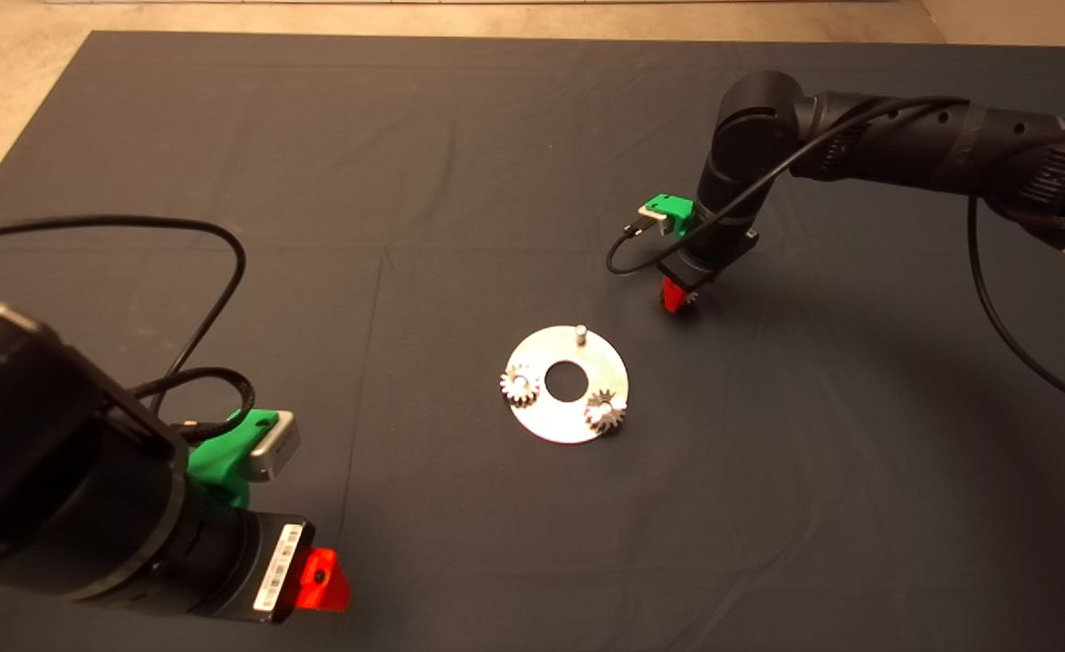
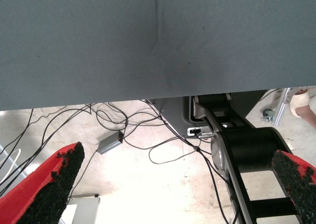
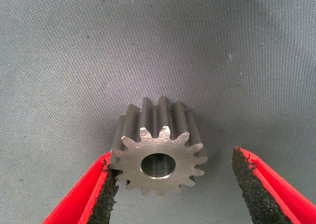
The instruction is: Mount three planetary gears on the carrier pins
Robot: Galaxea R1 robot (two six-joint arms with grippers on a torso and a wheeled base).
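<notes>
A dark mat (image 1: 225, 136) covers the table. On it lie a shiny carrier disc (image 1: 569, 421) and one loose gear (image 3: 158, 147).

From my station I see the dark mat (image 1: 460, 163) spread flat over most of the tabletop, with faint crease lines crossing it. Beyond its far edge a pale floor (image 1: 7, 100) shows at the upper left corner. Past the mat's edge in the left wrist view, thin black cables (image 2: 128, 123) snake in loose loops across the light floor. A small grey box (image 2: 109, 145) lies among them with a cable plugged into it. At the edge of that view, part of a person's leg (image 2: 302, 105) shows beside a metal frame (image 2: 282, 105) on a castor.
</notes>
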